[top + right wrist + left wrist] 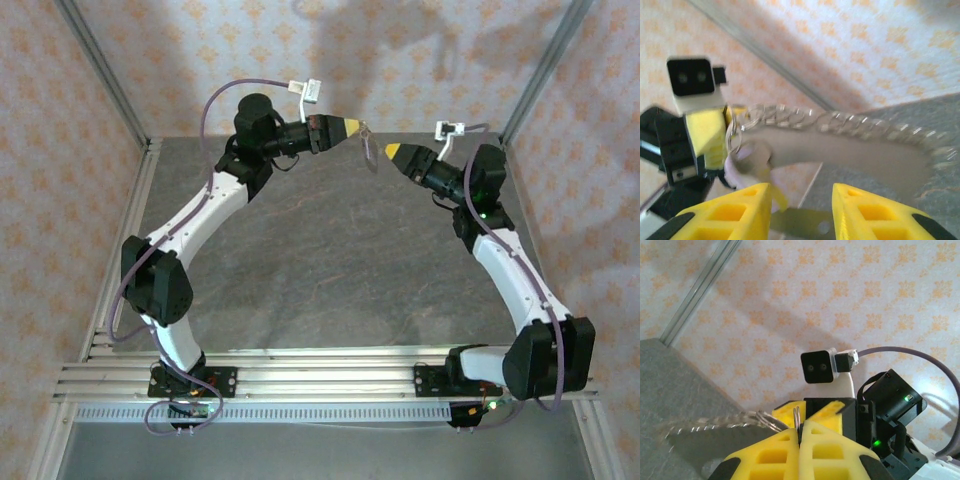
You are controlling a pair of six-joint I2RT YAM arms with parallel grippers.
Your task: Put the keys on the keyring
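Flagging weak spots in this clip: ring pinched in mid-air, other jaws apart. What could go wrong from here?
1. The left gripper pinches the thin keyring only at its fingertips, up off the table; a slip would likely drop everything.
2. The right gripper is open and the key hangs by the ring; blur hides whether it is threaded, so it may fall.
3. The chain runs just above that gripper and could snag.

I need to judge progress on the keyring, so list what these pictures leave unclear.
- Top external: the keyring is too small to read.
- Right wrist: the key is blurred; whether it is threaded cannot be told.
- Left wrist: the left pincer covers its grip on the ring.
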